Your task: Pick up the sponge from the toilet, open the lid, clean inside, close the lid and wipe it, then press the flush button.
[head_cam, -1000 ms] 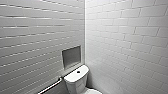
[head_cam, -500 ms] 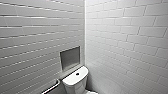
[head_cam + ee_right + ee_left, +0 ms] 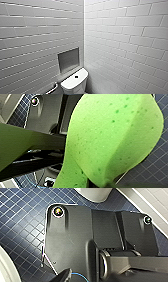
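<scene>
Sponge point(image 3: 112, 139): bright green, soft, pitted with tiny pores, one fat rounded lobe bulging over the floor.
Right gripper point(image 3: 107, 183): clamped on the sponge at its narrow part.
Left gripper: open or closed, cannot tell.
Floor point(image 3: 22, 220): small dark blue square tiles, pale grout.
Flush button point(image 3: 76, 76): small, dark, round, centred on the smooth white tank top point(image 3: 71, 83).
Walls point(image 3: 125, 37): glossy white brick-shaped tiles; grey metal recess point(image 3: 68, 59) just above the tank top.

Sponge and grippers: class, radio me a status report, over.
Right gripper shut on sponge, lifted above blue floor tiles. Left gripper state unreadable. Flush button on tank top ahead, uncovered.
</scene>
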`<state>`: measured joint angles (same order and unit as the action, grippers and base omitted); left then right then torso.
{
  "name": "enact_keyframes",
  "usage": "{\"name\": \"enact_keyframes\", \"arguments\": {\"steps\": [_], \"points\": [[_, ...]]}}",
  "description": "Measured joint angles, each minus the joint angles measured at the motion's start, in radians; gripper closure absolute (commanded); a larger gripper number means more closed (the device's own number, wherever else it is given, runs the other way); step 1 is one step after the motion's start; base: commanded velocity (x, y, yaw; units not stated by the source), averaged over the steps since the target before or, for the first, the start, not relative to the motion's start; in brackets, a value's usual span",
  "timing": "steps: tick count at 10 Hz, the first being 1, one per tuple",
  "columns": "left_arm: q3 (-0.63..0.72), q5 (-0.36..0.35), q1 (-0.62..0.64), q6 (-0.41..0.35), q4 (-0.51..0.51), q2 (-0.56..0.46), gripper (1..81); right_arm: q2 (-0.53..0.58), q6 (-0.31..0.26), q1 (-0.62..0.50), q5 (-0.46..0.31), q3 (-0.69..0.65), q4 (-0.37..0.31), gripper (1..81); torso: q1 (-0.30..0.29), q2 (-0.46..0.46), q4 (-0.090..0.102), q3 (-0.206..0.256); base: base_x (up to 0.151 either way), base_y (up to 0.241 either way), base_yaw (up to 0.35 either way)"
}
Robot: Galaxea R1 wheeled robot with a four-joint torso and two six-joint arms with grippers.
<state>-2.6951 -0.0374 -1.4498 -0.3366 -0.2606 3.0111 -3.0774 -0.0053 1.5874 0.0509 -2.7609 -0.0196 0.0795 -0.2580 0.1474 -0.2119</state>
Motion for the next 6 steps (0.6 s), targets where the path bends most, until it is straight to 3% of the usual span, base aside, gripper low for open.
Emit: {"name": "enact_keyframes", "arguments": {"steps": [3, 6], "points": [[0.001, 0.0, 0.0, 0.0, 0.0, 0.0, 1.0, 0.0, 0.0, 0.0, 0.001, 0.0, 0.0, 81.1, 0.0, 0.0, 0.0, 0.0, 0.109, 0.0, 0.0], [0.003, -0.002, 0.006, 0.0, 0.0, 0.0, 1.0, 0.003, 0.0, -0.009, 0.001, 0.002, 0.001, 81.1, 0.002, 0.001, 0.0, 0.0, 0.0, 0.0, 0.0]]}}
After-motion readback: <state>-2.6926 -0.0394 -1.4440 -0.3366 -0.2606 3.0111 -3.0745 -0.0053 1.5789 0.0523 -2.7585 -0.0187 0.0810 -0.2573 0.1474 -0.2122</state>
